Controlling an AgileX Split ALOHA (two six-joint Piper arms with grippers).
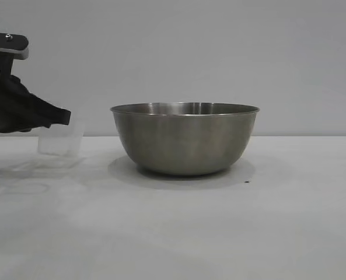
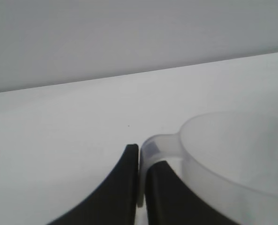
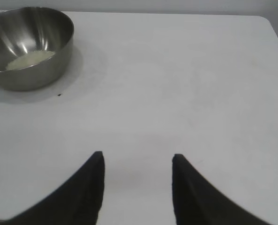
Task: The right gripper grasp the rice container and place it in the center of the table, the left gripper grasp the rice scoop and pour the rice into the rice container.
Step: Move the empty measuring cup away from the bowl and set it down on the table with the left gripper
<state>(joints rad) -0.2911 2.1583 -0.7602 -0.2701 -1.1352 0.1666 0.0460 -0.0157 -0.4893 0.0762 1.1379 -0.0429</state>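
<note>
Brushed steel marks the rice container [image 1: 185, 139], a wide bowl standing upright on the white bench [image 1: 219, 233] near its middle in the exterior view. From the right wrist view a patch of white rice [image 3: 30, 59] lies in the bottom of the bowl.

At the left edge of the exterior view the left gripper [image 2: 139, 161] hangs low over the bench, its jaws closed on the thin side handle of the rice scoop [image 2: 232, 154]. In the left wrist view the two dark fingers [image 2: 120, 187] press together with the translucent handle pinched between their tips, and the cup body sits just beyond and to one side of the jaws. The scoop is upright, close to the bench surface, and well apart from the bowl; whether it touches the bench I cannot tell.

Over bare bench the right gripper [image 3: 138, 161] has its jaws parted with nothing between them. The bowl lies well ahead of these jaws, off to one side.
</note>
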